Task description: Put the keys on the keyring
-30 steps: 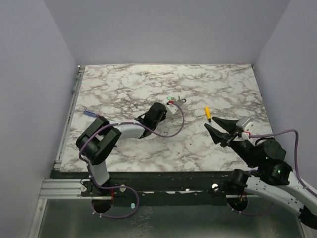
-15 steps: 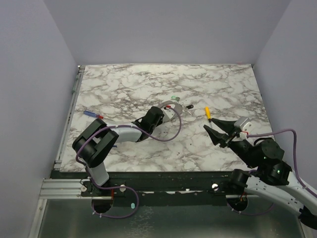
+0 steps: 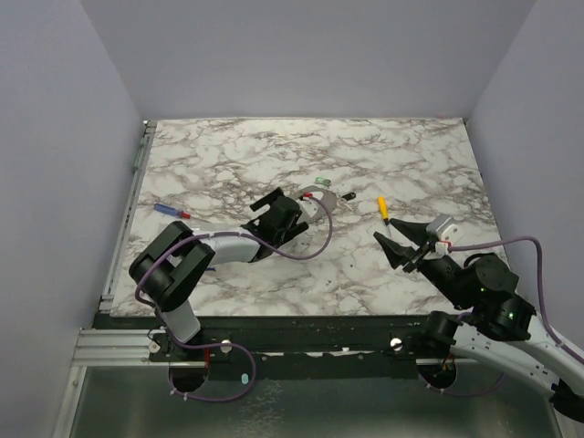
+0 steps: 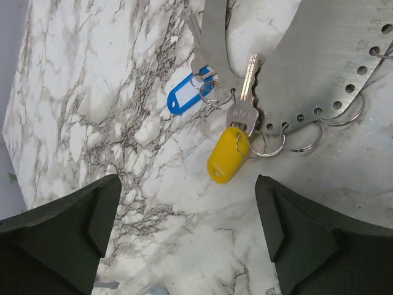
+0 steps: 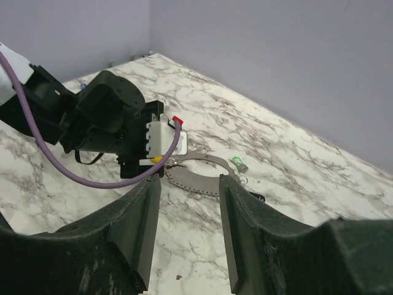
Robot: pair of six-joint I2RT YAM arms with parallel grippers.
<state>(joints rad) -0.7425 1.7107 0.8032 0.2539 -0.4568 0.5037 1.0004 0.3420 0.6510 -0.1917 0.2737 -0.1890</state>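
Observation:
The keyring is a flat silver crescent with numbered holes and small split rings, lying on the marble. A blue-headed key and a yellow-headed key hang from its rings. My left gripper stands wide open just short of them, holding nothing. From above, the left gripper sits left of the keyring. Loose on the table lie a green key, a black key and an orange screwdriver. My right gripper hovers near the orange screwdriver, open and empty.
A slim blue-and-red stick lies near the table's left edge. The left arm's purple cable loops over the marble below the keyring. Grey walls close in the table on three sides.
The left gripper has opened wide and drawn back to the left, leaving the keyring on the table. The right gripper has barely moved.

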